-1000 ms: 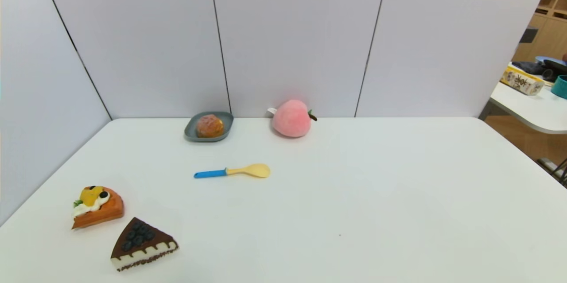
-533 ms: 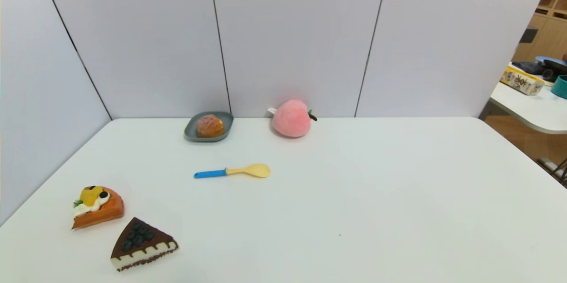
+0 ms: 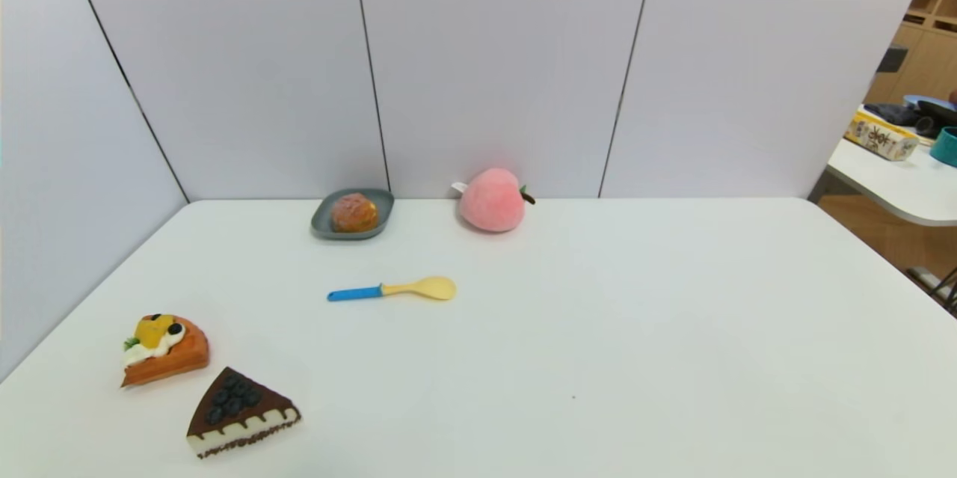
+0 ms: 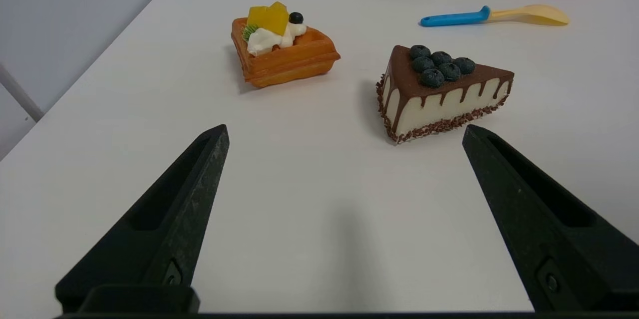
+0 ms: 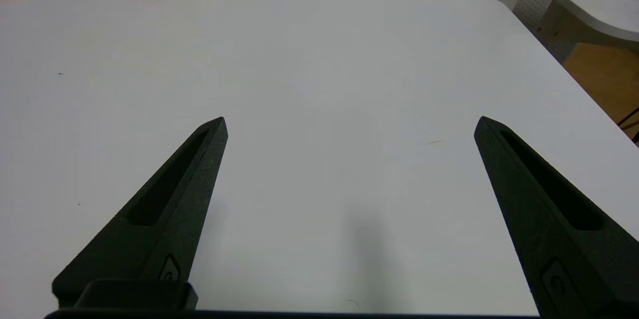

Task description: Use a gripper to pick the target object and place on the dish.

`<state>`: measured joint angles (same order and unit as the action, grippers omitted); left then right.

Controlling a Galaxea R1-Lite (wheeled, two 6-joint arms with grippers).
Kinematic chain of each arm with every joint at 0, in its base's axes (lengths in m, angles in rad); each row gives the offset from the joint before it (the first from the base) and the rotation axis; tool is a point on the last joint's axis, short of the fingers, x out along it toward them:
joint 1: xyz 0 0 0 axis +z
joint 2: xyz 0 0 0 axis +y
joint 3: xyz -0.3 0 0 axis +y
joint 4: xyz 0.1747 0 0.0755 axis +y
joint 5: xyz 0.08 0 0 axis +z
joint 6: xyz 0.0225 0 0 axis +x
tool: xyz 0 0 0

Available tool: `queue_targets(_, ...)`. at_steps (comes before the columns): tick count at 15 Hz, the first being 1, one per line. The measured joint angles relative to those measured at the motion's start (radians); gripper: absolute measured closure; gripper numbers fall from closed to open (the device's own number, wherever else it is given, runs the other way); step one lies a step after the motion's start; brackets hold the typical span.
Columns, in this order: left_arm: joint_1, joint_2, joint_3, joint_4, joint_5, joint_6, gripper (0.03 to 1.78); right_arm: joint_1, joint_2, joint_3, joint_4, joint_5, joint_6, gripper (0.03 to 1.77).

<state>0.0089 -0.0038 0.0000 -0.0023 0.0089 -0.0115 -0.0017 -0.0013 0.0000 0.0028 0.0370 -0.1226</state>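
Puff (image 3: 354,212) on dish (image 3: 326,218) at table's (image 3: 598,328) far edge, both grippers clear.

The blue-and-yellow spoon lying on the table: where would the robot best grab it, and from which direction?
Probably the blue handle of the spoon, from straight above. It lies flat on the table, handle toward the robot's left, so fingers should straddle its narrow width. The bowl end looks wider and shallower.
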Motion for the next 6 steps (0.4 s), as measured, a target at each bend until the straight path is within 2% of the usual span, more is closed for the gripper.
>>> queue_targets(3, -0.001, 0.0, 0.0, 0.0, 0.0, 0.0, 0.12, 0.0, 0.0, 0.0, 0.0, -0.004, 0.001, 0.09)
queue_targets(6, 0.0, 0.0, 0.0, 0.0, 0.0, 0.0, 0.12, 0.0, 0.0, 0.0, -0.001, -0.008, 0.039, 0.09)
